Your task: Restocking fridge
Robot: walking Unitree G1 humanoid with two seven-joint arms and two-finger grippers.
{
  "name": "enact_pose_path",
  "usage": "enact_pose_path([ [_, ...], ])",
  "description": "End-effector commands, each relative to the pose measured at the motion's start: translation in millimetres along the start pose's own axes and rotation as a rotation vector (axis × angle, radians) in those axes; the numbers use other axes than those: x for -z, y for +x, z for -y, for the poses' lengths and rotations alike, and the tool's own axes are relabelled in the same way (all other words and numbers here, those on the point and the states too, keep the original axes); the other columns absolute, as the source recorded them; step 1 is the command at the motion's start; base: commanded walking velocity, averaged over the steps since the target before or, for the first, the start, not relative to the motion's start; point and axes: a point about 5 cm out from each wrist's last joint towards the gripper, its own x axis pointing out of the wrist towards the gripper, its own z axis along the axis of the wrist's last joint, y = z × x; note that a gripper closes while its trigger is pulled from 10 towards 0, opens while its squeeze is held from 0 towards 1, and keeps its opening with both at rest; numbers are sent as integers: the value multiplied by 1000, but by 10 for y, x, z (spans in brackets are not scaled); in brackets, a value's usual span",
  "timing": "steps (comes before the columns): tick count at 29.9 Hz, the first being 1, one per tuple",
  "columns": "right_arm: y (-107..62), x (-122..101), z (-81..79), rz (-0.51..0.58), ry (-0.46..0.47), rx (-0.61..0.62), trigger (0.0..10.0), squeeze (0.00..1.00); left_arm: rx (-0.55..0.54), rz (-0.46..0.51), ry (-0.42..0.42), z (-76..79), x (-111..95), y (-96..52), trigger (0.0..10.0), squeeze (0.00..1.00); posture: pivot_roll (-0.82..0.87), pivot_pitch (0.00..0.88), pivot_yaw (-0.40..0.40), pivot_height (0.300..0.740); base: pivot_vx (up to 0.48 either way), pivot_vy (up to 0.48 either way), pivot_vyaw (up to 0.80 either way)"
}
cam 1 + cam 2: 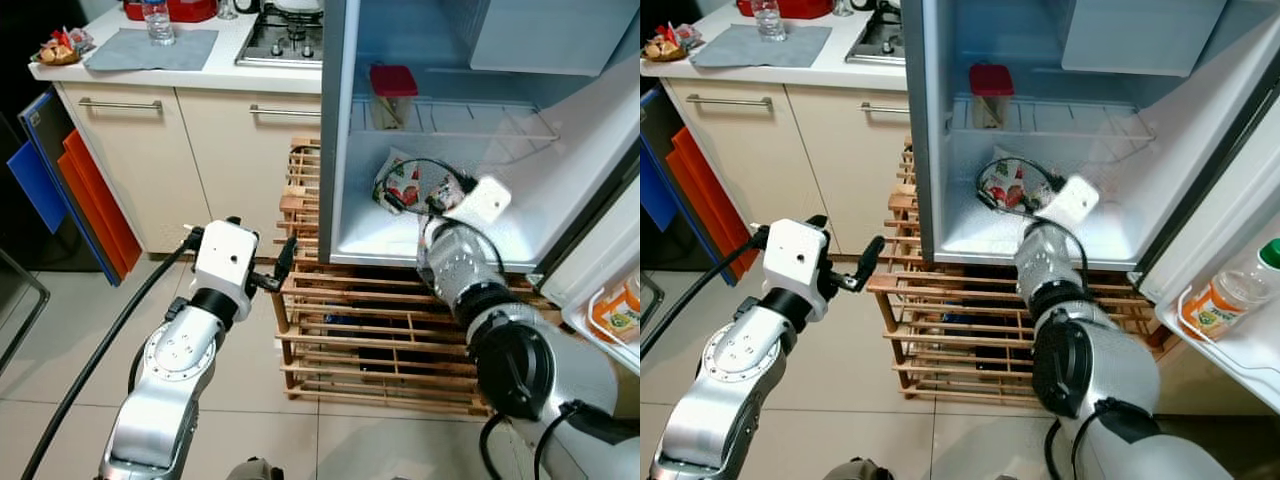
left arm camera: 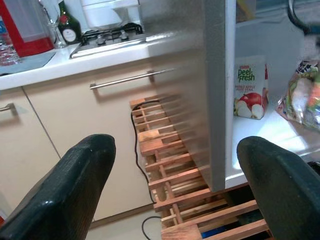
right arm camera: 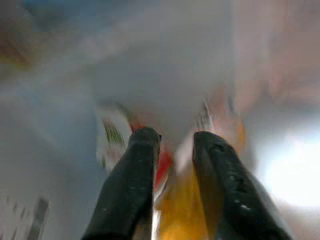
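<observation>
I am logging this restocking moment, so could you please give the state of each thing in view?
Fridge: door open.
Right gripper: inside the fridge, closed on a food bag.
Left gripper: open, empty.
Juice carton: upright in the fridge.
Red-lidded container: closed, on the wire shelf.

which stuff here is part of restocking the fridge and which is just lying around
Job: fridge; bag of vegetables at the right gripper; juice carton; red-lidded container.

Lying about: water bottle, grey mat, stove, wooden rack.
</observation>
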Motion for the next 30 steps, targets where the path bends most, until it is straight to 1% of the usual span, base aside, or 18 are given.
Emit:
enact_pose_path([
  [1, 15, -190, -101, 99, -188, -21, 10000, 1000, -6, 11, 5, 11, -35, -17, 10000, 0, 158, 6, -12, 740, 0, 0, 0],
  [3, 13, -224, -121, 132, -274, -19, 10000, 1000, -8, 11, 5, 15, -36, -13, 10000, 0, 158, 6, -12, 740, 0, 0, 0],
  [4, 7, -236, -135, 165, -376, -12, 10000, 1000, -9, 11, 6, 21, -35, -10, 10000, 0, 158, 6, -12, 740, 0, 0, 0],
  [5, 7, -236, -135, 165, -376, -12, 10000, 1000, -9, 11, 6, 21, -35, -10, 10000, 0, 158, 6, -12, 740, 0, 0, 0],
  [6, -8, -243, -172, 221, -550, -5, 10000, 1000, -10, 11, 7, 23, -39, -3, 10000, 0, 148, 11, -6, 740, 0, 0, 0],
  [7, -20, -233, -196, 258, -661, 0, 10000, 1000, -9, 12, 7, 28, -39, 0, 10000, 0, 148, 11, -6, 740, 0, 0, 0],
  [8, -20, -233, -196, 258, -661, 0, 10000, 1000, -9, 12, 7, 28, -39, 0, 10000, 0, 148, 11, -6, 740, 0, 0, 0],
  [12, -45, -206, -224, 307, -735, 6, 10000, 1000, 0, 11, 12, 51, -39, 9, 10000, 0, 134, 14, -3, 740, 0, 0, 0],
  [14, -72, -173, -238, 341, -731, 11, 10000, 1000, 9, 10, 15, 75, -39, 18, 10000, 0, 124, 15, -2, 740, 0, 0, 0],
  [16, -105, -131, -232, 365, -660, 27, 10000, 1000, 20, 2, 12, 102, -26, 25, 10000, 0, 107, 15, -2, 740, 0, 0, 0],
  [17, -127, -121, -236, 389, -636, 40, 10000, 0, 26, -1, 11, 116, -19, 29, 10000, 0, 94, 15, -2, 740, 0, 0, 0],
  [20, -222, 10, -222, 424, -544, 62, 10000, 0, 49, -16, 17, 174, 10, 53, 10000, 0, 74, 8, -1, 740, 0, 0, 0],
  [23, -395, 328, -162, 376, -448, 48, 10000, 0, 57, -25, 13, 189, 34, 81, 10000, 0, 59, 4, 4, 740, 0, 0, 0],
  [24, -500, 467, -147, 350, -396, 21, 10000, 0, 53, -29, 11, 175, 48, 86, 10000, 0, 44, 1, 10, 740, 0, 0, 0],
  [27, -715, 692, -107, 279, -275, -39, 10000, 0, 21, -36, -6, 101, 85, 98, 10000, 0, 34, 0, 15, 740, 0, 0, 0],
  [28, -715, 692, -107, 279, -275, -39, 10000, 0, 21, -36, -6, 101, 85, 98, 10000, 0, 34, 0, 15, 740, 0, 0, 0],
  [29, -772, 731, -92, 261, -245, -59, 10000, 0, 4, -38, -16, 70, 95, 98, 10000, 0, 34, 0, 15, 740, 0, 0, 0],
  [30, -882, 757, -18, 254, -234, -76, 10000, 0, -32, -48, -40, 4, 116, 75, 10000, 0, 27, 0, 18, 740, 0, 0, 0],
])
